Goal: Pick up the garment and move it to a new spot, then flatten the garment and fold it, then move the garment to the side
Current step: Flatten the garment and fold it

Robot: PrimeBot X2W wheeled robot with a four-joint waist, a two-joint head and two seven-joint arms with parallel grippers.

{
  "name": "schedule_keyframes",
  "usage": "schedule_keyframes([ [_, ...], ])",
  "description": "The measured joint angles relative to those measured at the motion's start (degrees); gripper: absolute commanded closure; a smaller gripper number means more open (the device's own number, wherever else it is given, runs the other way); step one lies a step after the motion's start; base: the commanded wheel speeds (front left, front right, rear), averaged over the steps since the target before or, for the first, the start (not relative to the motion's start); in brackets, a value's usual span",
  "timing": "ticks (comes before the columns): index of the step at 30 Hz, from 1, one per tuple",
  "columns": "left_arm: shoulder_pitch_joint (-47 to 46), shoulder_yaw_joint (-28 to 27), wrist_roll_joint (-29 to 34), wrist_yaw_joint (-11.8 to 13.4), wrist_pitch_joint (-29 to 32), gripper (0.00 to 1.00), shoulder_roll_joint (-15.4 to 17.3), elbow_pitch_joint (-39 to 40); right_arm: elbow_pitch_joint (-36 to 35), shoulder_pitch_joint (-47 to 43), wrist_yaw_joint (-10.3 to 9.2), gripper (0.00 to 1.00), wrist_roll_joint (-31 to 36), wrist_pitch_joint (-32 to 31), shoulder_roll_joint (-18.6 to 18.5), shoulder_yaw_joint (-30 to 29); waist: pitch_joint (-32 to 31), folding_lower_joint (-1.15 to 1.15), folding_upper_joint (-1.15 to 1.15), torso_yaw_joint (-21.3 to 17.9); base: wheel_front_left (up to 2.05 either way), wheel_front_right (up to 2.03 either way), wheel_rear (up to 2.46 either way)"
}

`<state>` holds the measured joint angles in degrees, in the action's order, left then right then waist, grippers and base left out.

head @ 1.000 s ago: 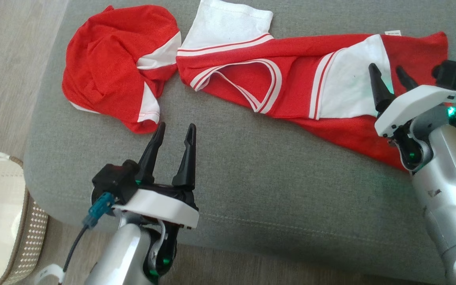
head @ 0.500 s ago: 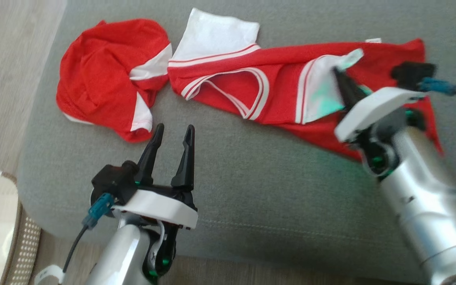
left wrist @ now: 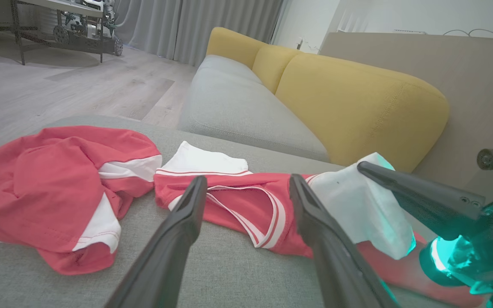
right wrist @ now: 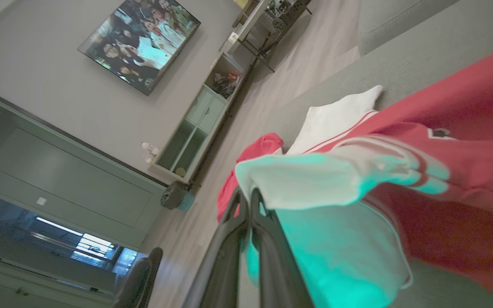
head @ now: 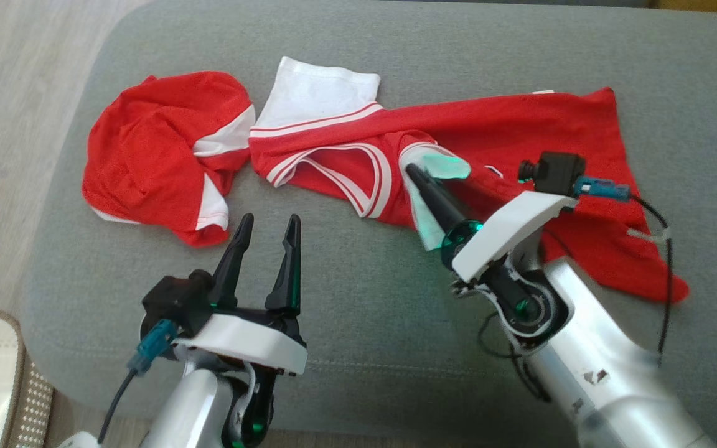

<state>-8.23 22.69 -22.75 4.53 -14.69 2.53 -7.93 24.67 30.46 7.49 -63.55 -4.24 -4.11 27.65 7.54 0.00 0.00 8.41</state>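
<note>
On the grey cushion (head: 358,311) the red shirt (head: 520,124) lies stretched from the middle to the right. My right gripper (head: 413,173), jaws pinched shut on its white sleeve (head: 445,167), has dragged that sleeve leftward over the body within the last second, so I judge the shirt is still being spread out. My left gripper (head: 270,219) hovers spread wide, empty. A crumpled red top (head: 147,155) just to the left crowds that side.

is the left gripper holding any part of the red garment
No, the left gripper is open, its spread fingers over the bare grey cushion with none of the red garment between them.
</note>
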Motion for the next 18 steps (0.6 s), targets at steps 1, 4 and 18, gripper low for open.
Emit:
schedule_keyframes([
  [1,0.0,-0.01,0.0,0.0,0.0,0.0,0.01,0.04,-0.44,-0.13,0.0,1.0,-2.0,0.45,0.02,0.7,0.01,0.0,0.0,0.23,0.0,0.0,0.0],
  [4,0.01,-0.03,-0.01,0.0,0.0,0.0,0.01,0.21,0.01,-0.53,0.0,1.0,-5.64,1.99,0.09,3.22,0.35,0.0,0.0,0.93,0.0,0.0,0.0],
  [18,-0.03,0.22,-0.13,0.1,0.0,0.0,0.01,0.45,1.0,5.14,-0.03,1.0,-19.47,11.84,0.11,15.97,2.53,0.0,0.0,3.49,0.0,0.0,0.0],
])
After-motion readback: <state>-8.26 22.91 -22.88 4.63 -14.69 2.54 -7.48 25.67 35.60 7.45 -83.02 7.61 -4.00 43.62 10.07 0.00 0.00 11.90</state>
